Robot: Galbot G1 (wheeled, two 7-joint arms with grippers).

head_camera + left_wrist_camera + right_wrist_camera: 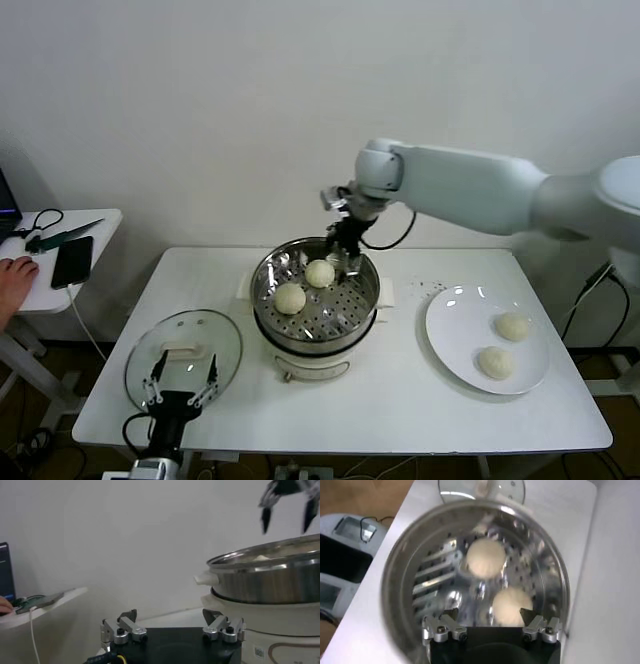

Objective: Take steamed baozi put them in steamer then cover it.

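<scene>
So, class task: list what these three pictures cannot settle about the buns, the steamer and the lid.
- Head view: the left pincer covers the near edge of the glass lid.
- Left wrist view: the steamer wall hides the buns inside, and the plate is out of frame.
- Right wrist view: the right pincer overlaps the nearer bun; the lid is cut off by the edge.

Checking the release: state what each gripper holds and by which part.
Nothing. Right gripper hangs open above the round steel steamer; left gripper is open by the glass lid.
</scene>
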